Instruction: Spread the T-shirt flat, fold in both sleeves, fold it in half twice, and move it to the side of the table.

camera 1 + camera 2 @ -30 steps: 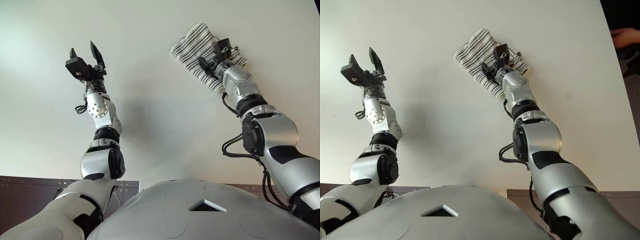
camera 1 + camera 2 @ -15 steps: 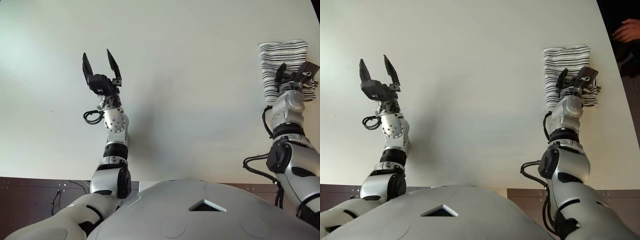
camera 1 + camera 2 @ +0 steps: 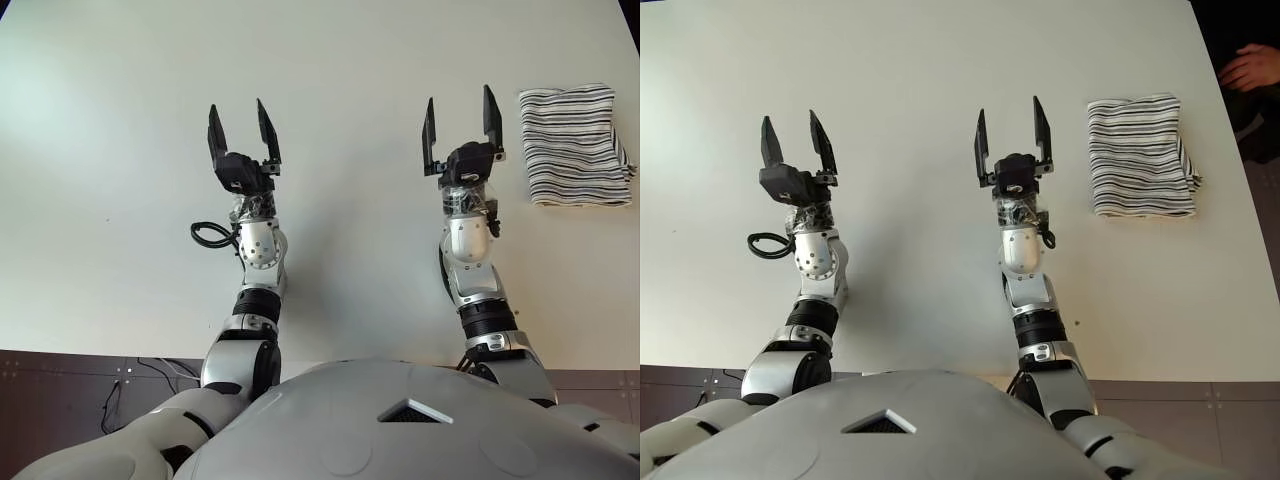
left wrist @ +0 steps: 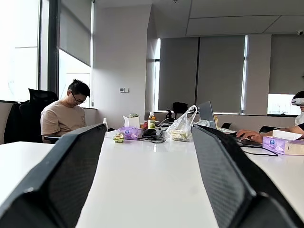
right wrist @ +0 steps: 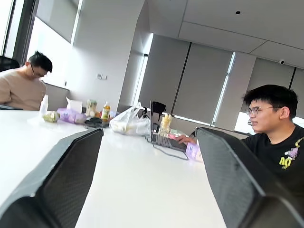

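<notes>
T-shirt folded on white table rt side, L tool & R tool spread, office bkgd.

Both arms are the same build: left arm and right arm have silver-grey shells with black rings at the joints. Each has a round silver wrist housing with a small dark fastener at its centre. Jaws: two long black fingers tapering to points on a black block, with a fine woven texture on the inner faces. A black cable loops out just beside the left arm's wrist housing.
</notes>
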Robot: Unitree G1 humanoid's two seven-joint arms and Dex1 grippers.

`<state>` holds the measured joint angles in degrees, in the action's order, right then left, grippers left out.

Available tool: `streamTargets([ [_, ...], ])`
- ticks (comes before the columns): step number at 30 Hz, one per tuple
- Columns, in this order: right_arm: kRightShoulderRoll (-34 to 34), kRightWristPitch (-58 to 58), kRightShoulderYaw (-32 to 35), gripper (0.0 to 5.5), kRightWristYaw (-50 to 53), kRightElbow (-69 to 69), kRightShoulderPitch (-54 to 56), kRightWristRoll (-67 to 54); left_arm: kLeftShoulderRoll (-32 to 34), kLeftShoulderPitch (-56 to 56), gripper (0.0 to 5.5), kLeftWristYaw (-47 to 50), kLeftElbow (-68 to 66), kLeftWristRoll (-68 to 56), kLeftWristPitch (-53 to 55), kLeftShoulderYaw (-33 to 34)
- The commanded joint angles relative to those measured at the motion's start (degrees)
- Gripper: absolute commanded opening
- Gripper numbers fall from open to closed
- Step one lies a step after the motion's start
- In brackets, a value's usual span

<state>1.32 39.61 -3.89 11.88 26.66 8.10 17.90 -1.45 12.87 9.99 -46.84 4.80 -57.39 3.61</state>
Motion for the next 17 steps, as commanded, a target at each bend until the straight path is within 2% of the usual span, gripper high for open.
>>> streamTargets([
  [1, 1.62, 1.27, 2.51, 3.58, 6.32, 8.89, 6.69, 1.01, -2.24, 4.62, 3.30, -1.84, -9.82, -0.43, 1.07, -0.73],
  [6, 0.40, 5.63, 1.39, 3.58, 11.08, 20.10, 10.47, 1.72, -1.74, 10.67, 3.30, -4.07, -15.44, -0.56, -0.89, -0.77],
  [10, -1.81, 8.20, 0.61, 3.58, 14.29, 22.75, 11.10, 2.16, -1.86, 9.71, 3.88, -7.81, -15.67, -0.76, -2.35, -1.78],
  [14, -3.43, 9.71, 0.20, 3.58, 16.60, 23.93, 12.50, 2.00, -1.64, 8.13, 4.50, -6.00, -13.93, 0.89, -3.70, -2.10],
  [17, -4.21, 10.11, -1.20, 3.58, 18.16, 27.51, 14.43, 3.67, -1.56, 7.88, 4.65, -5.25, -13.70, 1.05, -2.78, -1.96],
])
